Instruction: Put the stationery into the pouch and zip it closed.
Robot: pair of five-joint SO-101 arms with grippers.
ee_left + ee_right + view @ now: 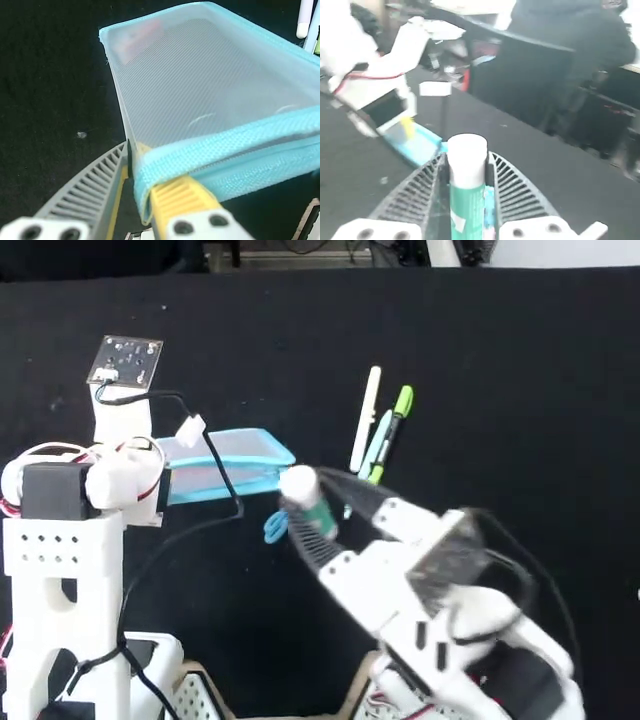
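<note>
The right gripper (466, 172) is clamping a glue stick (298, 485) between its ribbed fingers, white cap poking out past the tips. The left gripper (135, 165) is pinching shut on the zip edge of the pouch (200, 90), and is lifting that edge a little. In the high view the pouch is lying just beyond the right gripper's tips, on the side towards the left arm. The two grippers are facing each other with the pouch between them.

The main risk is the stick's blunt cap catching on the zip band rather than sliding inside. I cannot tell how wide the mouth is gaping. A shove there would be pushing the soft pouch away or tugging it out of the left gripper's narrow pinch. The stick is round and smooth, so it may also be twisting or sliding in the fingers on contact. A black cable (218, 465) is draping across the pouch and could be snagging the incoming arm.

Counting: one pouch and one glue stick. Three pens are lying close together on the table off to the right gripper's far side: a white pen (365, 420), a pale blue pen (377, 443) and a green marker (393, 430). A reddish shape (142, 35) is showing through the mesh, but what it is I cannot tell.
</note>
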